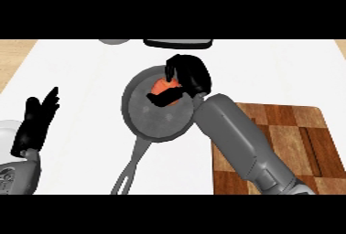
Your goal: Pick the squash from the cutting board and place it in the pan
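Note:
An orange squash (pixel 163 87) shows over the grey pan (pixel 150 119) near its far side. My right hand (pixel 188 75) is curled round the squash, fingers over the top and thumb under it, so most of it is hidden. Whether the squash touches the pan's bottom I cannot tell. The right forearm reaches across from the wooden cutting board (pixel 297 141) at the lower right, which carries nothing in view. My left hand (pixel 37 116) rests open at the left edge, fingers up.
The pan's long handle (pixel 128 171) points toward the lower edge. A dark flat object (pixel 177 43) and a grey round thing (pixel 115 41) lie at the far edge of the white counter. A wood-coloured strip runs along the counter's left edge.

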Available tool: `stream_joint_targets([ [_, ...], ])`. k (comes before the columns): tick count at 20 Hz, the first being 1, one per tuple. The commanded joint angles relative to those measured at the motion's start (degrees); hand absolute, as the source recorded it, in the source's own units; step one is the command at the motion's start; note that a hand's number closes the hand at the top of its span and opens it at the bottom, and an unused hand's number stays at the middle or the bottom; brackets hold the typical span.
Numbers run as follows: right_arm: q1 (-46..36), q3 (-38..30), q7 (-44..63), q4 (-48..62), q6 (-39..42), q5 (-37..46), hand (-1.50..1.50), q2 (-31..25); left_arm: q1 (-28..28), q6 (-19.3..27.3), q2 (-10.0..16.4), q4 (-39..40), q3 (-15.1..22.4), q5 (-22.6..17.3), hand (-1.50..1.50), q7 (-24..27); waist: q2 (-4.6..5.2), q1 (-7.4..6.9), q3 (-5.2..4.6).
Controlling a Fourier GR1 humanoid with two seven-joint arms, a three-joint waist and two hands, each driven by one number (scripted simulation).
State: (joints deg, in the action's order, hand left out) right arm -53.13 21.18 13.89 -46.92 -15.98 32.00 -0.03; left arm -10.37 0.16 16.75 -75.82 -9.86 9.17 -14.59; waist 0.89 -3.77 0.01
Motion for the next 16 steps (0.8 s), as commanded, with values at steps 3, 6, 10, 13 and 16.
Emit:
stream_joint_targets([
  [3,-4.7,4.4,-5.5,12.4,-4.8,-11.4,1.50,0.0,-0.3,1.3,-1.4,1.1,1.6,2.0,0.00,2.2,0.62,-2.01,0.00],
  [6,-3.2,5.1,-7.3,12.0,-5.2,-19.4,1.50,0.0,-3.1,-0.6,-0.8,1.1,1.2,0.4,0.00,-0.8,0.72,-2.55,0.05],
  [10,-3.2,8.5,-8.4,14.6,-3.8,-25.2,-1.50,0.0,-4.2,0.8,-2.2,3.0,2.4,1.9,0.00,0.7,1.10,-3.76,0.02],
  [13,-4.3,9.1,-10.5,15.3,-6.0,-28.2,-1.50,0.0,-5.3,0.4,-2.3,2.7,3.6,2.6,0.00,0.6,1.54,-5.36,0.07],
  [16,-3.7,10.0,-14.0,15.5,-8.8,-30.9,-1.50,0.0,-2.7,-0.6,-2.4,3.8,3.2,1.8,0.00,3.8,1.48,-5.67,0.03],
])
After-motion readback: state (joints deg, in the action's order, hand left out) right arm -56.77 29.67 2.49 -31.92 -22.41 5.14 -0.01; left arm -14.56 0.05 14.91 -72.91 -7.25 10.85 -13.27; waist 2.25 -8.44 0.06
